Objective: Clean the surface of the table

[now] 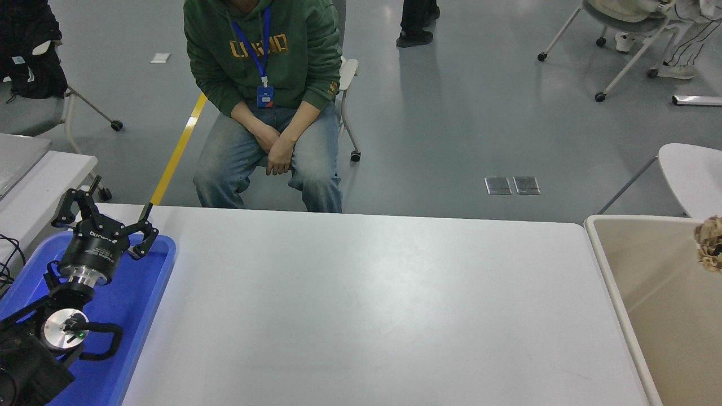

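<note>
Bench surface (366, 304) spans centre, looks bare. Left gripper (104, 217) parked over blue tray (144, 293), jaws spread, empty. Right gripper nearly out of view; jaws' state unclear. Brown scrap (709, 243) over beige bin (637, 265) at frame edge. Risk: early drop near rim lands scrap back on bench.

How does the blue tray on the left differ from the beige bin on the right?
The blue tray is shallow and bright blue; the beige bin looks deeper and pale. The tray has the left end effector parked over it; at the bin's far right edge a tan crumpled scrap shows. Both flank the table surface.
</note>
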